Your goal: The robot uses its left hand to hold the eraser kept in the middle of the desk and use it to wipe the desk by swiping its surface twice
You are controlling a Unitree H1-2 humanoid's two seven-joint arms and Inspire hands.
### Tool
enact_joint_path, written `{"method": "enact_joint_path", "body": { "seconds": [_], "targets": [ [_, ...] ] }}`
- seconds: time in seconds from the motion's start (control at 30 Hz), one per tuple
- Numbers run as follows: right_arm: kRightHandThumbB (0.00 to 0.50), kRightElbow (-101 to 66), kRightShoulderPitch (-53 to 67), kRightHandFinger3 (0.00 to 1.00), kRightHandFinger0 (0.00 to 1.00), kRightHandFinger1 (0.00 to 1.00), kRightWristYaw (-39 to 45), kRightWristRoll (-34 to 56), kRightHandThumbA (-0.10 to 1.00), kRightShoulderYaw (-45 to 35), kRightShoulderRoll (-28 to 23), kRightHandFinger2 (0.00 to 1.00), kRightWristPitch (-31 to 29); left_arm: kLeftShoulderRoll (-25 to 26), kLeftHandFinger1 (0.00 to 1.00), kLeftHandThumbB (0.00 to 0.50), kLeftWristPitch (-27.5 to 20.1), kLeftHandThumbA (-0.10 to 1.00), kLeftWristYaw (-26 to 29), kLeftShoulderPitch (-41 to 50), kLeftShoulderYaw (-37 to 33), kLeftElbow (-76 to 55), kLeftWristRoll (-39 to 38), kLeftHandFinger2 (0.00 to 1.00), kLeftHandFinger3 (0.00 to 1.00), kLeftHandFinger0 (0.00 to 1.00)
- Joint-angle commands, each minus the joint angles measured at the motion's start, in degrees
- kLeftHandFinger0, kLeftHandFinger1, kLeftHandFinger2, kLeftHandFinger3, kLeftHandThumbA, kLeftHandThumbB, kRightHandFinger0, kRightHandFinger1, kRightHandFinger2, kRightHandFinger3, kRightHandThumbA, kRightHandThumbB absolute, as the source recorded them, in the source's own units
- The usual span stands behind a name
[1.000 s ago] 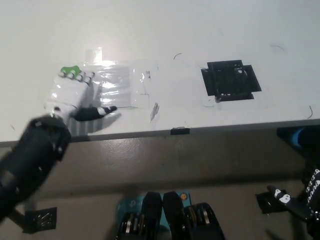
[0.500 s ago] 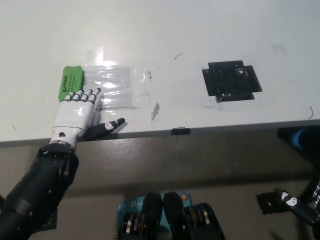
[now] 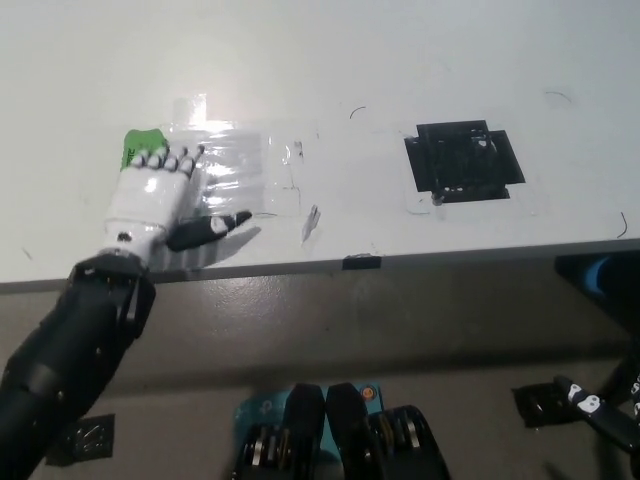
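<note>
White desk fills the upper part of our head view, its front edge running across the middle. Far left: green eraser, flat on the desk, mostly covered by our left hand; fingers spread and laid flat over it, pressing rather than gripping, thumb stretched out to the right. Beside it: clear tape patch stuck to the desk. Right of centre: black tape square. Lower right corner, below the desk edge: our right hand, partly cut off; we cannot tell its state.
</note>
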Motion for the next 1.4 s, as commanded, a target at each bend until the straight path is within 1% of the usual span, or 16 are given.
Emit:
{"method": "enact_joint_path", "body": {
  "seconds": [0.0,0.03,0.13,0.2,0.27,0.33,0.37,0.5,0.53,0.67,0.73,0.8,0.87,0.93,1.07,1.37],
  "targets": [
    [0.106,-2.1,0.3,1.0,1.0,1.0,-0.1,0.3,1.0,-0.1,-0.4,1.0,-1.6,2.5,1.0,0.432,-2.5,1.0,0.4,-4.0,-0.1,-3.5,2.9,1.0,1.0,1.0],
    [0.103,-2.3,0.3,1.0,1.0,1.0,-0.1,0.3,1.0,-0.1,-0.3,1.0,-1.6,2.6,1.0,0.45,-3.2,1.0,0.6,-4.8,0.0,-3.6,2.9,1.0,1.0,1.0],
    [0.077,-1.7,0.0,1.0,1.0,1.0,-0.3,-0.2,1.0,0.1,-0.4,1.0,-1.9,3.0,1.0,0.45,-3.0,1.0,-0.4,-6.9,0.1,-4.5,4.0,1.0,1.0,1.0],
    [0.129,-2.0,0.1,1.0,1.0,1.0,-0.4,0.2,1.0,-0.1,-0.1,1.0,-1.4,3.1,1.0,0.445,-2.3,1.0,-2.9,-8.3,0.5,-4.5,3.8,1.0,1.0,1.0],
    [0.141,-2.0,0.2,1.0,1.0,1.0,-0.3,0.1,1.0,0.0,-0.3,1.0,-1.3,3.1,1.0,0.457,-2.8,1.0,-2.7,-8.6,0.9,-3.4,3.2,1.0,1.0,1.0],
    [0.153,-1.9,0.3,1.0,1.0,1.0,-0.3,0.3,1.0,-0.1,-0.2,1.0,-1.6,3.2,1.0,0.447,-1.8,1.0,-3.9,-8.1,0.8,-3.8,3.6,1.0,1.0,1.0],
    [0.145,-2.1,0.5,1.0,1.0,1.0,-0.3,0.5,1.0,-0.2,-0.2,1.0,-1.2,3.2,1.0,0.434,-2.2,1.0,-2.8,-7.5,0.8,-3.4,3.8,1.0,1.0,1.0],
    [0.128,-2.3,0.8,1.0,1.0,1.0,-0.4,0.5,1.0,-0.2,0.0,1.0,-1.6,3.4,1.0,0.444,-1.7,1.0,-2.4,-6.5,0.1,-2.3,5.2,1.0,1.0,1.0],
    [0.117,-2.5,0.9,1.0,1.0,1.0,-0.3,0.7,1.0,-0.2,0.1,1.0,-1.4,3.4,1.0,0.42,-1.3,1.0,-2.6,-5.9,0.4,-1.7,5.0,1.0,1.0,1.0],
    [0.073,-2.4,0.9,1.0,1.0,1.0,-0.5,0.6,1.0,-0.3,0.1,1.0,-1.6,3.9,1.0,0.425,-2.4,1.0,-2.0,-5.2,1.1,1.0,3.9,1.0,1.0,1.0],
    [0.093,-2.4,1.0,1.0,1.0,1.0,-0.2,0.9,1.0,-0.3,0.1,1.0,-1.7,4.2,1.0,0.43,-2.5,1.0,-1.7,-5.0,1.2,2.0,3.8,1.0,1.0,1.0],
    [0.092,-2.3,1.0,1.0,1.0,1.0,-0.3,1.0,1.0,-0.5,0.1,1.0,-2.0,4.2,1.0,0.452,-2.6,1.0,-2.0,-4.8,1.3,3.8,3.2,1.0,1.0,1.0],
    [0.086,-2.0,1.5,1.0,1.0,1.0,-0.4,1.3,1.0,-0.5,0.4,1.0,-2.3,4.1,1.0,0.442,-3.1,1.0,-1.3,-4.2,1.4,4.8,2.8,1.0,1.0,1.0],
    [0.102,-2.2,1.8,1.0,1.0,1.0,-0.7,1.2,1.0,-0.7,0.8,1.0,-2.2,4.0,1.0,0.446,-4.0,1.0,0.1,-3.8,1.5,6.2,2.5,1.0,1.0,1.0],
    [0.059,-2.3,1.8,1.0,1.0,1.0,-0.4,1.5,1.0,-0.7,0.9,1.0,-2.1,4.0,1.0,0.443,-5.0,1.0,1.0,-3.6,1.5,7.8,2.4,1.0,1.0,1.0],
    [0.071,-2.2,1.2,1.0,1.0,1.0,-0.5,1.9,1.0,-1.3,1.0,1.0,-2.3,1.2,1.0,0.442,-3.7,1.0,1.1,-2.8,1.3,11.0,2.0,1.0,1.0,1.0]
  ]
}}
